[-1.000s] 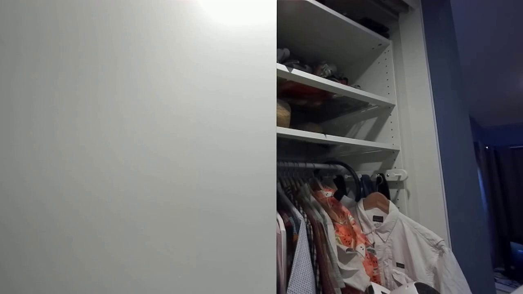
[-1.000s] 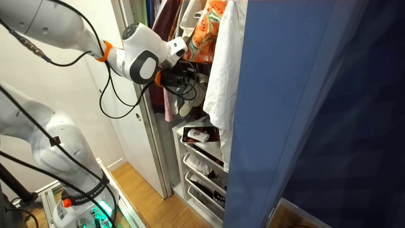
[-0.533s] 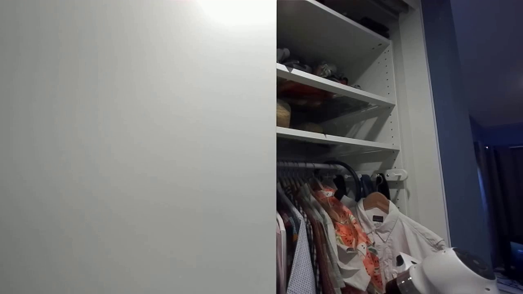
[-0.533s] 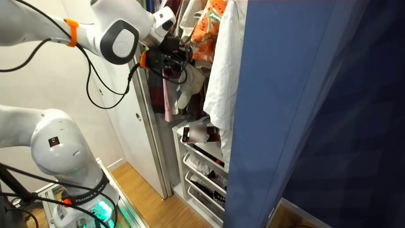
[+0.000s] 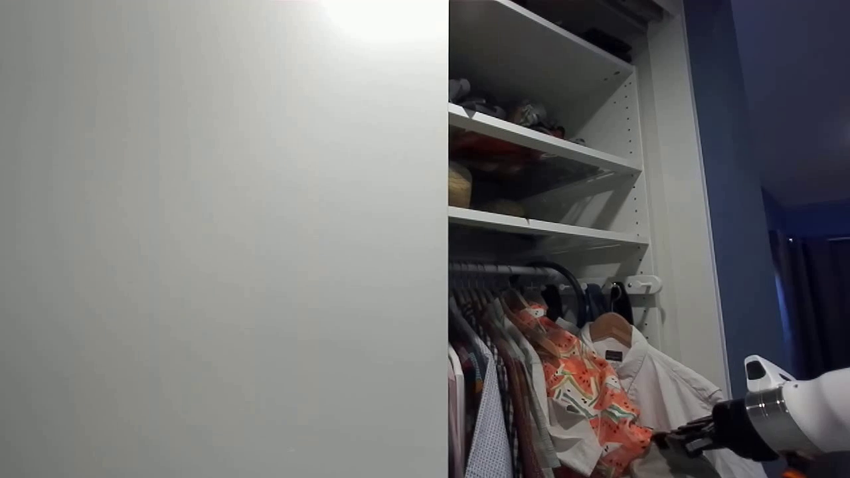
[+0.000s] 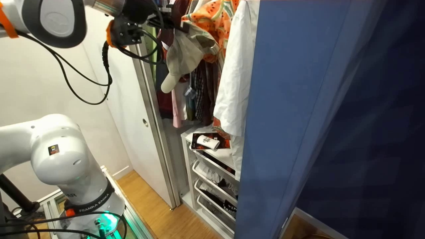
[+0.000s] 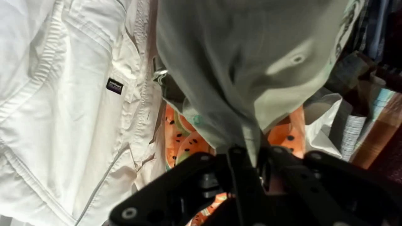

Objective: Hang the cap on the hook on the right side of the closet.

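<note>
The cap is beige-green cloth [image 6: 184,53] and hangs from my gripper [image 6: 183,27] with its brim pointing down, in front of the clothes. In the wrist view the cap [image 7: 248,53] fills the upper middle, and the fingers [image 7: 246,153] are shut on its gathered edge. In an exterior view the gripper [image 5: 667,438] and part of the cap [image 5: 671,461] show at the lower right, below the white hook [image 5: 643,285]. That hook is on the inner right side of the white closet [image 5: 677,166], above the white shirt's hanger. The cap's lower part is cut off there.
An orange watermelon shirt [image 5: 621,405] touches or lies right behind the cap. A white shirt [image 6: 234,69] hangs at the closet's right. Dark straps [image 5: 621,302] hang beside the hook. Shelves [image 5: 551,229] are above. Drawers [image 6: 212,186] stand below. A blue wall [image 6: 282,99] borders the right.
The arm has risen and drawn back out of the closet, carrying the cap up. The gripper has come into the lower right of an exterior view. The watermelon shirt has shifted outward.
</note>
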Controlling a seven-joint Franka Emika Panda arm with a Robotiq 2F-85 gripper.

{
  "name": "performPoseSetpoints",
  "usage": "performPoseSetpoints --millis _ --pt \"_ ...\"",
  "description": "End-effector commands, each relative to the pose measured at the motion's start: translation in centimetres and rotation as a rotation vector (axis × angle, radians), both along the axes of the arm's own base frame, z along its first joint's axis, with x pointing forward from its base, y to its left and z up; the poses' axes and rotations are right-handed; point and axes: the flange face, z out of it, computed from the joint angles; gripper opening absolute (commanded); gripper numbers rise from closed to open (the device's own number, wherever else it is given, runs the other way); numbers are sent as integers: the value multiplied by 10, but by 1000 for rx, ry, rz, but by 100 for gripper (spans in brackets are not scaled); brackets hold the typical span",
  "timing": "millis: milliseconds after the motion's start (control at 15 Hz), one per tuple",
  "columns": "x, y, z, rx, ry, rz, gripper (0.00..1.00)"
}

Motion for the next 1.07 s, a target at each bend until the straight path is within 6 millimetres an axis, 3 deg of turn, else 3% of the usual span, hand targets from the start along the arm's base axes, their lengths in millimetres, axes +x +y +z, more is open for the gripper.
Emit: performPoseSetpoints --millis 0,67,133,200,667,867,933,1000 --pt "3 1 -3 1 10 4 10" --pt "6 2 -8 2 24 6 10" --pt "11 2 -11 2 37 7 3" --pt "13 6 -4 -29 -18 -12 3" --pt "0 20 118 -205 -400 -13 3" --pt "10 8 159 -266 -541 -76 3" --pt "15 -2 168 -277 -580 -110 3" --pt "-7 11 146 -230 -527 -53 10"
